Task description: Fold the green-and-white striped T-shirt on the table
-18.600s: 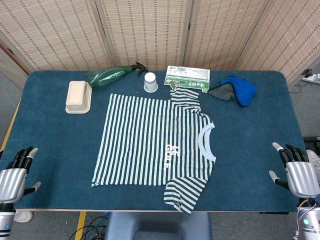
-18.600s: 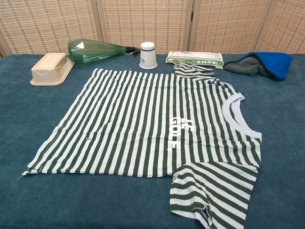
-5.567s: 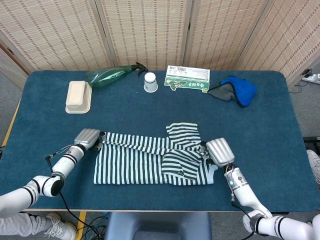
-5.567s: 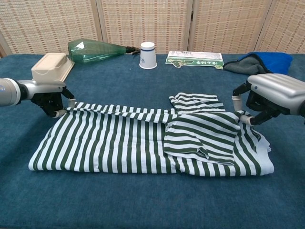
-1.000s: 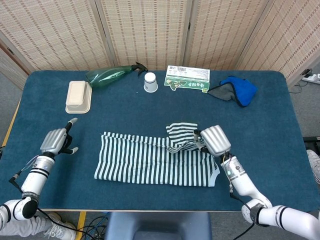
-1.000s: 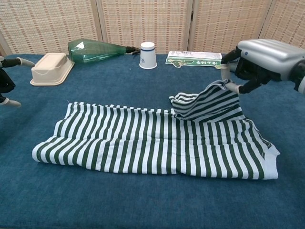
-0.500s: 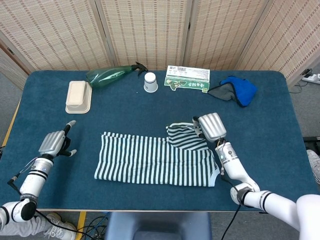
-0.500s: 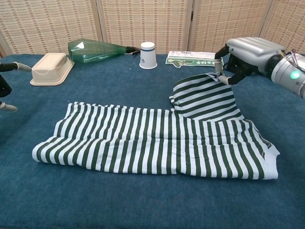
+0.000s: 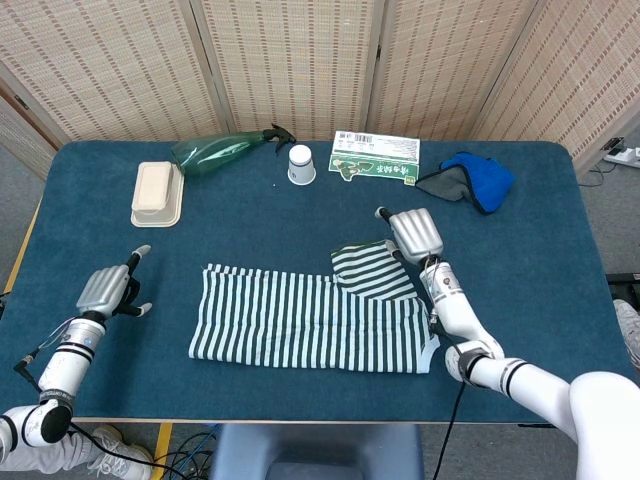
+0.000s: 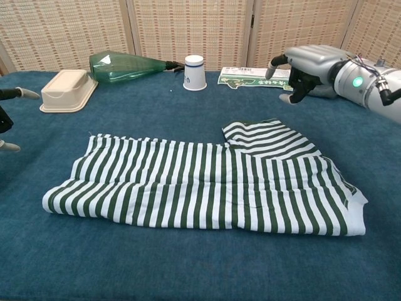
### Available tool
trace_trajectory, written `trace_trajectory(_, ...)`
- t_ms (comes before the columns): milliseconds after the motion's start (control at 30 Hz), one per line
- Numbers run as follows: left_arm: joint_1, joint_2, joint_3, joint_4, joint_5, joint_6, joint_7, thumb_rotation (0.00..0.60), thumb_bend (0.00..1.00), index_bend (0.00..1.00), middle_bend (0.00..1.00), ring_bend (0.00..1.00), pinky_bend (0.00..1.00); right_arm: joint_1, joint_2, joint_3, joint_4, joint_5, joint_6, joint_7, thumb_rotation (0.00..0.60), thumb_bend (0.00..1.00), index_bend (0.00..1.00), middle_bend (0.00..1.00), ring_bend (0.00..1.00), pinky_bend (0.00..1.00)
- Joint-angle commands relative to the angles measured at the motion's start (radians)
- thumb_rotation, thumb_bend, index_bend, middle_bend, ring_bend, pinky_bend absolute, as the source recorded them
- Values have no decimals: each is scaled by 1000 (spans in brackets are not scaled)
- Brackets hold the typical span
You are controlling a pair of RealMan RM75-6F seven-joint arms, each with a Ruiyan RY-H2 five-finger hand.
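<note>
Well apart: hands [image 9: 113, 287] [image 9: 412, 232], T-shirt [image 9: 310, 318].

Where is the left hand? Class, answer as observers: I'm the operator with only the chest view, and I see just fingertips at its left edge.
Observer: The left hand is over the table, left of the striped T-shirt and apart from it, holding nothing.
Operator: What does the right hand hide from me?
Observer: A blue cloth, lying right of the green box. The right hand holds nothing, just beyond the sleeve.
</note>
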Motion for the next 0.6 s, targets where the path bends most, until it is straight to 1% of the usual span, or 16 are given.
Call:
trace_trajectory(33,1,0,-1,0,0,-1,-2,600,251,0,895,839,1000,21,3,7,-4,38,-30,-33,600,374,248,963,1000,1000)
trace_trajectory(400,7,-5,6,5,0,-13,-8,600,251,0,895,839,1000,107,-24,-29,38,186,-182,-160,600,374,248,963,1000,1000)
trace_trajectory(600,10,-6,8,8,-1,-18,-11,600,251,0,894,839,1000,155,-45,-52,84,248,-232,-210,600,374,248,963,1000,1000)
